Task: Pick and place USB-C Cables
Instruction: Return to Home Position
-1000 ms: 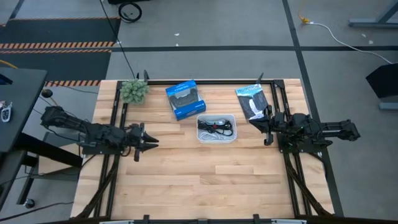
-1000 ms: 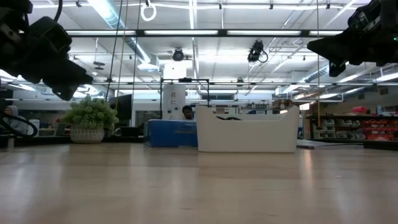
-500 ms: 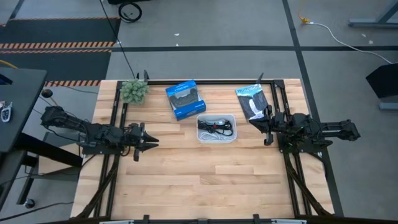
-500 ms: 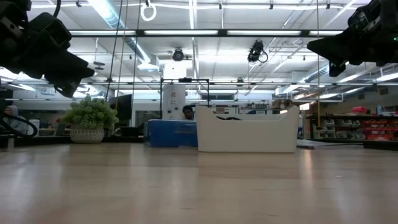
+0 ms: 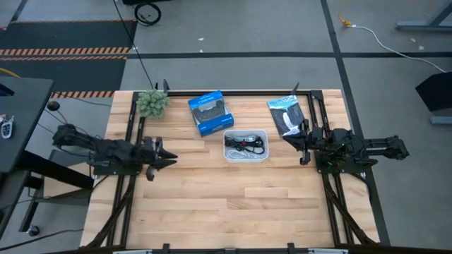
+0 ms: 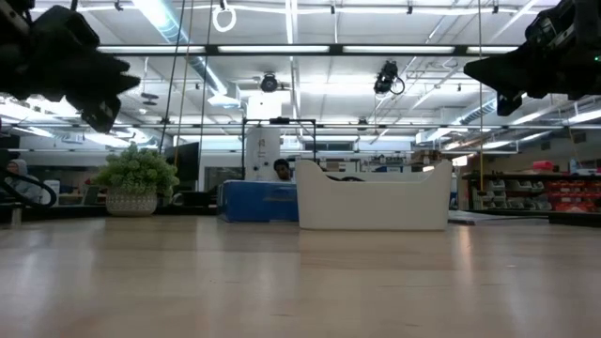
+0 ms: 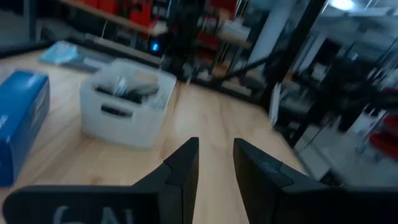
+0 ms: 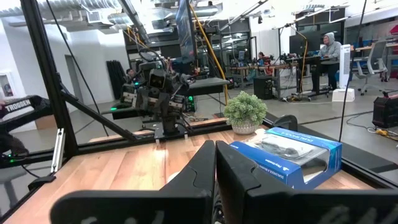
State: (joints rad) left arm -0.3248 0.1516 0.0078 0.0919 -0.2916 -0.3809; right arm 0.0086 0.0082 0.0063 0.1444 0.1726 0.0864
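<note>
The USB-C cables point(image 5: 246, 144) lie bundled in a small white bin point(image 5: 264, 132) at the table's middle far part. A black one with a red band and a white one show; the others I cannot tell apart. In the left wrist view the cables point(image 7: 132, 91) show inside the bin point(image 7: 124, 121). My left gripper point(image 5: 169, 159) hovers above the table's left part, pointing toward the bin, fingers a little apart point(image 7: 216, 152). My right gripper point(image 5: 302, 144) hovers to the right of the bin, shut point(image 8: 215, 163). Both hang high in the low view, left gripper point(image 6: 117, 83), right gripper point(image 6: 472, 68).
A blue box point(image 5: 210, 113) lies behind the bin to its left, and a black-and-white packet point(image 5: 288, 115) at the far right. A small potted plant point(image 5: 152, 103) stands at the far left corner. Bare wood point(image 5: 233, 204) spans the near half. People show far off in the room.
My left gripper has risen and tipped up toward level. The right arm, the bin and the cables have kept still.
</note>
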